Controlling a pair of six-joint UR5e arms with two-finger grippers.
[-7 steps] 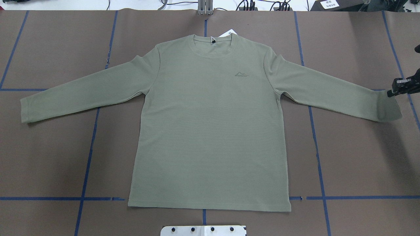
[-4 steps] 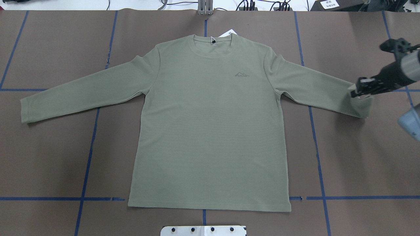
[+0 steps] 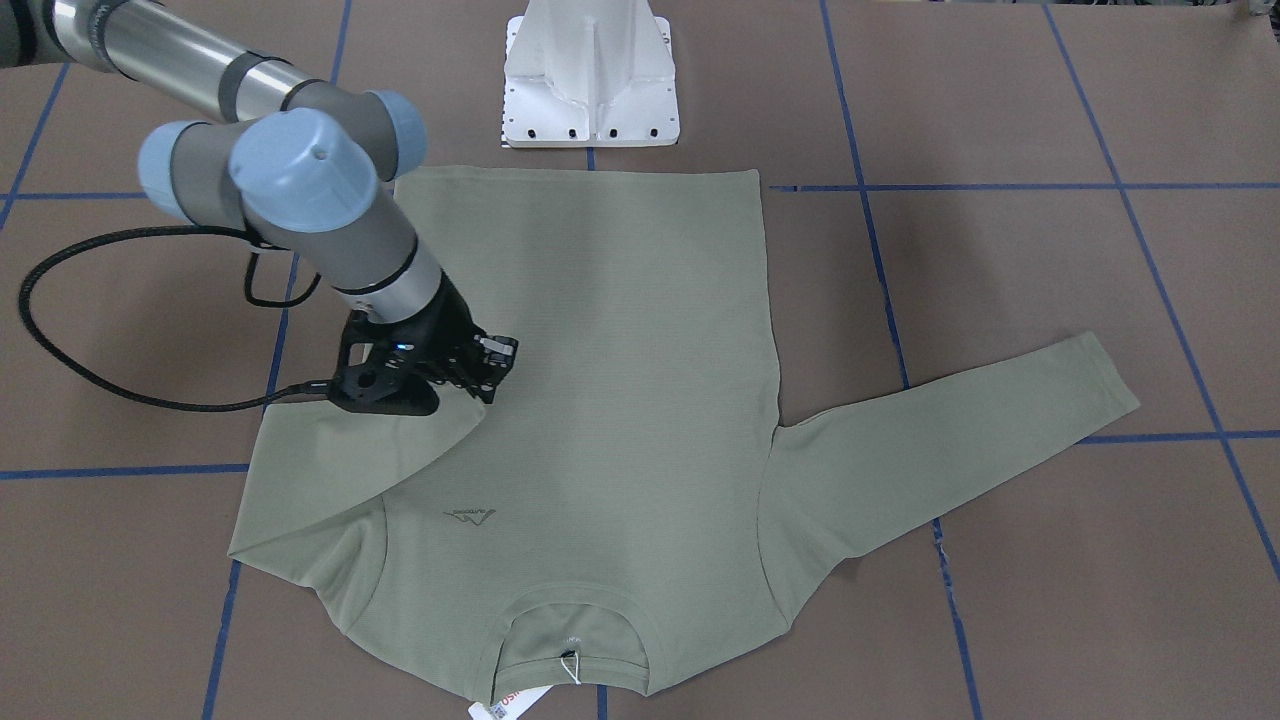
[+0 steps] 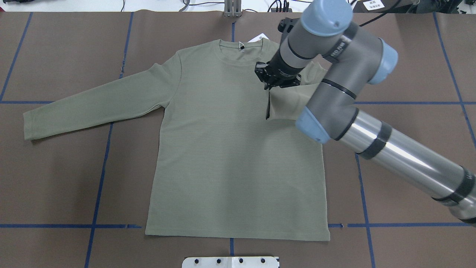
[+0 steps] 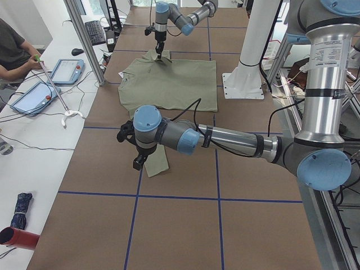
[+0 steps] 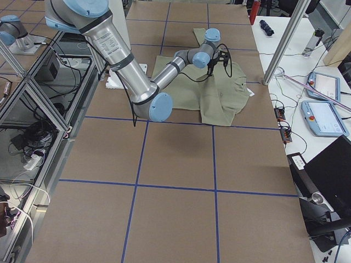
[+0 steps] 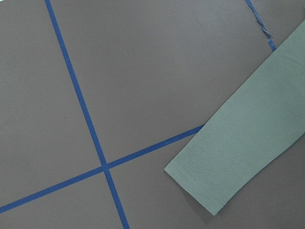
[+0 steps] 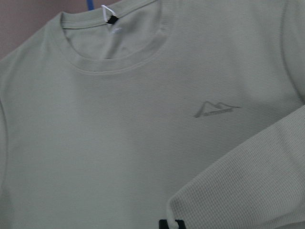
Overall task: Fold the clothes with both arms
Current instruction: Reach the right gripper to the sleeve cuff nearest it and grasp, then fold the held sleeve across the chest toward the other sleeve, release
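Since earlier, the black right claw, gripping the cuff of the olive-green knit shirt, is folding it over the chest.

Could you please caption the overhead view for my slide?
Right gripper holds one sleeve of the olive shirt over its chest; other sleeve lies flat.

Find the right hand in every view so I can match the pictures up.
Front-facing: right hand, centre-left, over the shirt.
Overhead: hand, upper centre, holding the sleeve cuff.
Exterior left: hand, top, far arm.
Exterior right: hand, upper centre.
Left wrist: not in view.
Right wrist: fingertips, bottom edge.
Shared landmark: ribbed neck.
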